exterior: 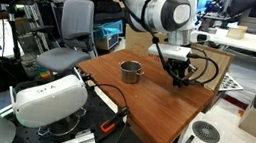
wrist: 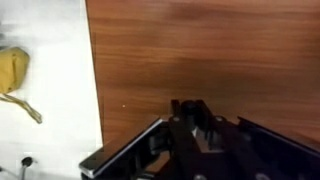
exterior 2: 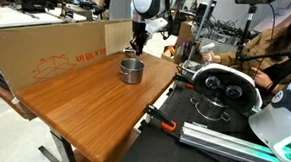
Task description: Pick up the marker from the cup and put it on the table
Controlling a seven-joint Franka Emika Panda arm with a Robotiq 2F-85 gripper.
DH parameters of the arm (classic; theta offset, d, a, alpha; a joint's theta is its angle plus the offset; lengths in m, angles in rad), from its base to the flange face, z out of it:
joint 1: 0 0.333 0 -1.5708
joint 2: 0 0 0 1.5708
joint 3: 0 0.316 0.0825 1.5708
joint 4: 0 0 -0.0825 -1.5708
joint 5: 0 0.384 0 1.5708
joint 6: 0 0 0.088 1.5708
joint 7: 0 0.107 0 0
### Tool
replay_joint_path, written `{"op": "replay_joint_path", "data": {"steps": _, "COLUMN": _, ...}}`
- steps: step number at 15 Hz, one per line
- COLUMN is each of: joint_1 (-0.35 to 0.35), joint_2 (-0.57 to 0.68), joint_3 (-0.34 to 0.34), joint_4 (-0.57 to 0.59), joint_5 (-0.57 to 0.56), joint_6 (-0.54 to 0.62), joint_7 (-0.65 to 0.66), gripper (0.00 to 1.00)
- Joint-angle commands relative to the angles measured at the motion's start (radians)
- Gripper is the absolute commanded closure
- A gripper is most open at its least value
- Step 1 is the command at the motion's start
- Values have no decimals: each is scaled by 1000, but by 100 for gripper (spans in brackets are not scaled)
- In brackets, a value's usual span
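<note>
The shiny grey metal cup (exterior: 130, 72) stands on the reddish-brown wooden table (exterior: 153, 110), and it shows in both exterior views (exterior 2: 132, 70). My gripper (exterior: 177, 79) hangs low over the table beside the cup, apart from it, toward the far edge (exterior 2: 137, 48). In the wrist view the dark fingers (wrist: 190, 118) are drawn together on a short dark stub, the marker (wrist: 188, 106), just above the bare wood (wrist: 200, 50). No marker sticks out of the cup.
A cardboard box (exterior 2: 57, 46) and a pale panel (exterior: 215, 66) stand along the table's far side. An office chair (exterior: 68, 33) and white devices (exterior: 48, 101) sit near the table. The wrist view shows the table's edge, white floor and a yellow object (wrist: 12, 70).
</note>
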Motion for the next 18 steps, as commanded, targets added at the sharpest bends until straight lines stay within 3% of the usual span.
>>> {"op": "replay_joint_path", "data": {"steps": 1, "joint_1": 10, "joint_2": 62, "joint_3": -18, "joint_4": 66, "joint_5": -23, "joint_6": -26, "joint_7": 10, "gripper": 95}}
{"op": "replay_joint_path", "data": {"steps": 5, "joint_1": 13, "joint_2": 97, "joint_3": -23, "joint_4": 115, "joint_5": -17, "joint_6": -84, "joint_7": 15, "gripper": 92}}
{"op": "replay_joint_path", "data": {"steps": 6, "joint_1": 14, "joint_2": 98, "joint_3": -23, "joint_4": 123, "joint_5": -21, "joint_6": -100, "joint_7": 15, "gripper": 55}}
{"op": "replay_joint_path", "data": {"steps": 8, "joint_1": 11, "joint_2": 98, "joint_3": -18, "joint_4": 133, "joint_5": -19, "joint_6": -118, "joint_7": 13, "gripper": 50}}
{"op": "replay_joint_path", "data": {"steps": 15, "joint_1": 5, "joint_2": 90, "joint_3": -8, "joint_4": 145, "joint_5": -12, "joint_6": -124, "joint_7": 7, "gripper": 2}}
{"op": "replay_joint_path", "data": {"steps": 18, "joint_1": 7, "joint_2": 84, "joint_3": -7, "joint_4": 138, "joint_5": -12, "joint_6": -122, "joint_7": 8, "gripper": 0}}
